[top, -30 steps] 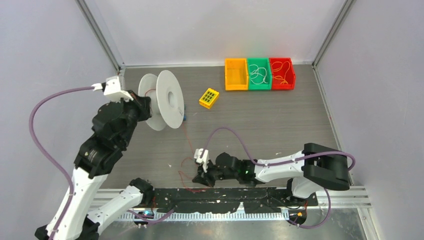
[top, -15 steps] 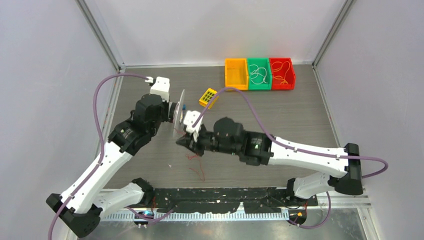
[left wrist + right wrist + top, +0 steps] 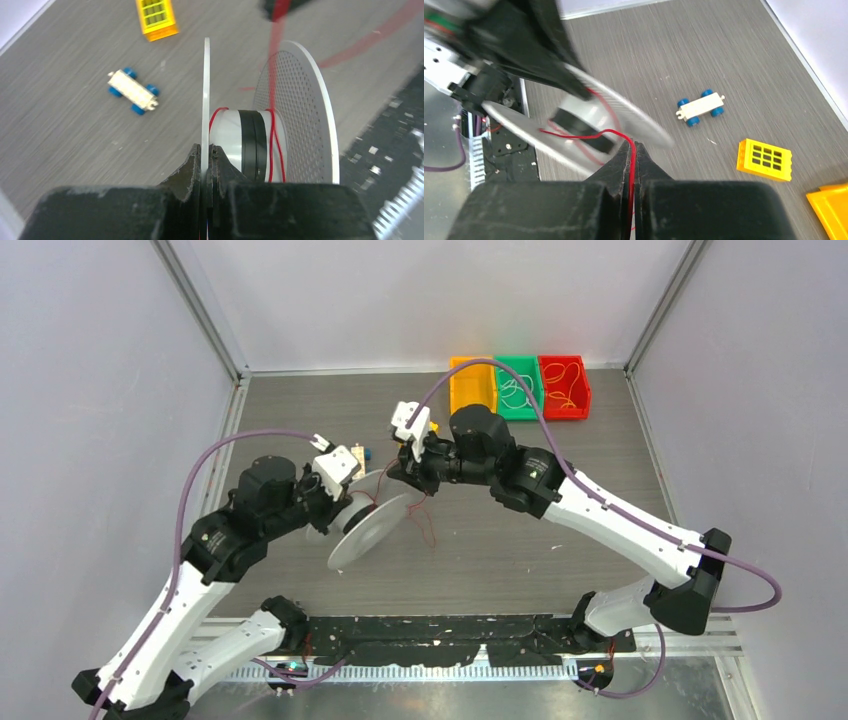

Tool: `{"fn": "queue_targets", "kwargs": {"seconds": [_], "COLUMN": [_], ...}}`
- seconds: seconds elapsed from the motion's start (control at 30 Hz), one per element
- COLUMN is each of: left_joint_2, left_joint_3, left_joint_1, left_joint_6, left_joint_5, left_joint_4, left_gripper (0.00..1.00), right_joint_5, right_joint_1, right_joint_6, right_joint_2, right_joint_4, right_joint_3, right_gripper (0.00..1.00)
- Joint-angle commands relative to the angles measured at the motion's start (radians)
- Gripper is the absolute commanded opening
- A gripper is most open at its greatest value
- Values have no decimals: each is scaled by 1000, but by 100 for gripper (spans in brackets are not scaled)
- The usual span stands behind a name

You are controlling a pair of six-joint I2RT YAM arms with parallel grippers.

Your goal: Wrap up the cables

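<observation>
left claw (image 3: 205,152): clamped on spool (image 3: 300,115) flange edge | right claw (image 3: 632,149): pinched tight on red wire (image 3: 273,70) | red wire: a few turns round spool hub

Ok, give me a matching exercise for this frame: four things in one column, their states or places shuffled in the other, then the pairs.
1. left gripper
2. right gripper
3. green bin
4. toy car

A. holds pale wires
B. shut on the red cable
C. lies loose on the table
D. shut on a flange of the reel

Pairs: 1-D, 2-B, 3-A, 4-C.
</observation>
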Motion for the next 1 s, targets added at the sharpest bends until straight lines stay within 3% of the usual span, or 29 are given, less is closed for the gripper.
{"fn": "queue_targets", "kwargs": {"seconds": [0.0,0.13,0.27,0.47,0.63,0.97], "left_joint_2": [-21,-60,-92,-98,-95,-87], "left_joint_3": [170,223,257,298,292,294], "left_joint_1": [-2,-3,-3,-2,-3,-2], "left_joint_6": [22,-32,-118,-194,-280,-358], "left_joint_5": [294,310,349,359,391,305], "left_joint_4": [-101,-122,-100,-95,-22,38], "left_gripper": [0,0,0,0,0,0], "right_joint_5": [-61,-77,-195,-348,-430,-394], "right_joint_1": [-63,-102,-114,-114,-110,-54], "right_joint_6": [-49,-83,-84,42,166,303], "right_joint_2": [-44,-92,-158,-275,-301,-299], "right_joint_4": [-41,-49,-20,228,533,766], "right_joint_3": [-12,-88,-214,-470,-649,-829], "right_gripper": [5,6,11,16,21,24]}}
